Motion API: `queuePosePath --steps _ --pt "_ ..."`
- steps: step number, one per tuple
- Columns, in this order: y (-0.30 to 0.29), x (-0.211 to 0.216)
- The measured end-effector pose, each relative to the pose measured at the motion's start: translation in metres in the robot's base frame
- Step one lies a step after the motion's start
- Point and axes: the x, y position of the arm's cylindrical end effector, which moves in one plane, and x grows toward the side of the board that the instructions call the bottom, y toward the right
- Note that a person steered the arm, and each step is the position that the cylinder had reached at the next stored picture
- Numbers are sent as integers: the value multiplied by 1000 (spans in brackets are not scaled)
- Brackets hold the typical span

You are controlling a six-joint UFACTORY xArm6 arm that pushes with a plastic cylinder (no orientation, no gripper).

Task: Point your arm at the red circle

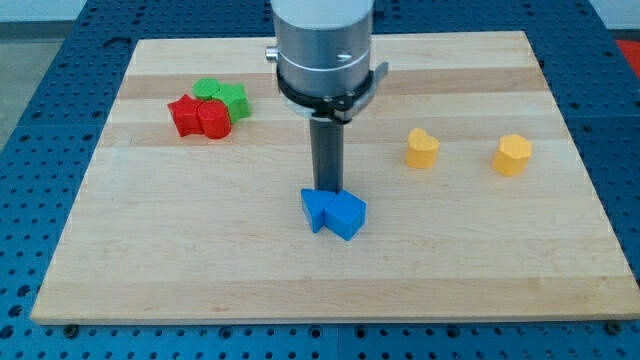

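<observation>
The red circle lies at the board's upper left, touching a red star-like block on its left and green blocks above it. My tip is at the middle of the board, far to the right of and below the red circle. The tip stands right at the top edge of two touching blue blocks, which may hide its very end.
A green round block and a green star-like block sit above the red ones. A yellow heart-like block and a yellow hexagon lie at the right. The wooden board ends at blue framing.
</observation>
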Motion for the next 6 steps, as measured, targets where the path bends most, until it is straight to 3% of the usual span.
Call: queuePosePath --steps 1,4,6 --pt "-2 3" --pt "-104 -60" --pt "-155 -46"
